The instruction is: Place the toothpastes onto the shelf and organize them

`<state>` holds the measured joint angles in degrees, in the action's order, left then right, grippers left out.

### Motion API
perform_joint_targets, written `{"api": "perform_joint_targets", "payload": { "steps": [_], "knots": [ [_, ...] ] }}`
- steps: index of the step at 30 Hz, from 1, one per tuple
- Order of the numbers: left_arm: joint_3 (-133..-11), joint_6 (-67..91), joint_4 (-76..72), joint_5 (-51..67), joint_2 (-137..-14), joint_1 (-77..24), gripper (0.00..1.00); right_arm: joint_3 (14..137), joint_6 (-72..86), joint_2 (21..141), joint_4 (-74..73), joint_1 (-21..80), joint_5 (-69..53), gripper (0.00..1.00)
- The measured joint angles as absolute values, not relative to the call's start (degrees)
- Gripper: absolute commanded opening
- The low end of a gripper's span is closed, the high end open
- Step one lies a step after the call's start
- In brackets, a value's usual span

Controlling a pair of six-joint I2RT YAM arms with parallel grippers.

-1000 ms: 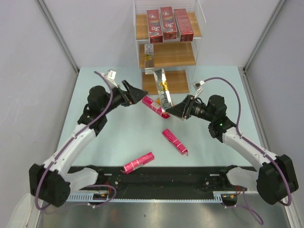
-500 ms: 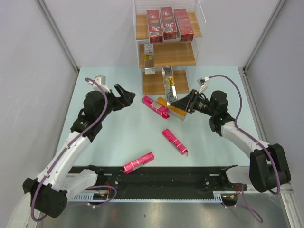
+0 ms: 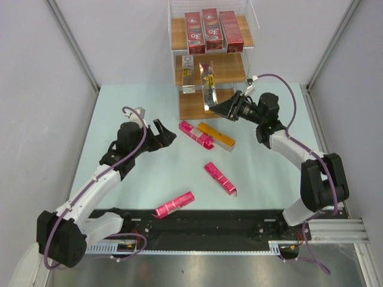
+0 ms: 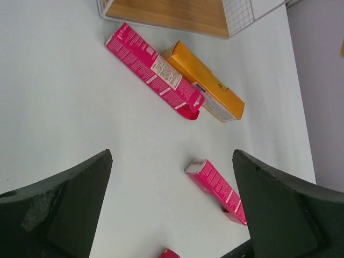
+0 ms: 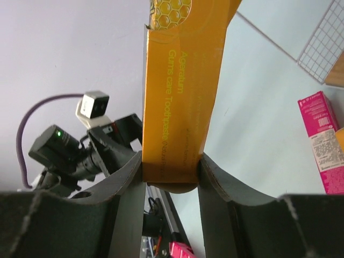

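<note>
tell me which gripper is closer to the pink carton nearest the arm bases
Left. The left gripper hangs open above the table, just beyond that pink carton; the right gripper is farther, at the shelf, gripping an orange carton.

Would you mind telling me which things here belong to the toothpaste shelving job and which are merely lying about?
Belonging: shelf; three red cartons, top tier; silver carton, middle tier; held orange carton in the right gripper; loose orange carton and three pink cartons on the table.

Merely about: no stray items visible, only the black base rail.
</note>
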<state>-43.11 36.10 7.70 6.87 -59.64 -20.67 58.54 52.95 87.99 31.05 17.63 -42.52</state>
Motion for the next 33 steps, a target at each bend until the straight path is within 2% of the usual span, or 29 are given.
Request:
{"api": "perform_joint_targets", "payload": {
  "steps": [11,29,33],
  "knots": [
    [-34.92,36.64,6.37,7.99,-57.52,-20.67,1.00,69.73,59.68,102.65,31.97,17.30,-43.03,0.28],
    [-33.56,37.58,3.57,11.44,-57.21,-20.67,1.00,80.82,69.60,111.44,32.84,17.15,-42.92,0.34],
    [-33.21,37.69,3.40,12.32,-57.19,-20.67,0.99,82.74,70.52,112.92,32.84,17.15,-42.57,0.38]
  ]
}}
